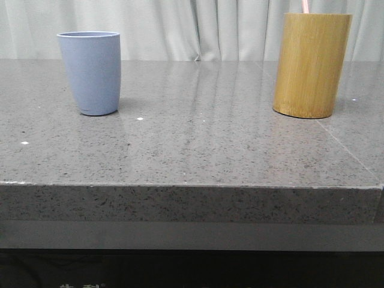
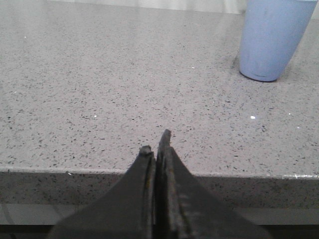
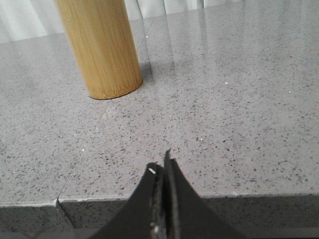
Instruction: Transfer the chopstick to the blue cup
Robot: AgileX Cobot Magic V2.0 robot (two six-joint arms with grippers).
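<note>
Chopstick (image 1: 305, 6) standing upright in the bamboo cylinder (image 1: 312, 65) at the table's right, long axis near vertical, only a short pink tip visible above the rim at the top of the front view. Blue cup (image 1: 90, 72) upright at the left of the grey speckled table (image 1: 198, 150), well apart from the cylinder. Left gripper (image 2: 157, 144) pressed together, empty, hanging at the near table edge. Right gripper (image 3: 162, 167) likewise closed on nothing, at the near edge. No readable writing or labels.
</note>
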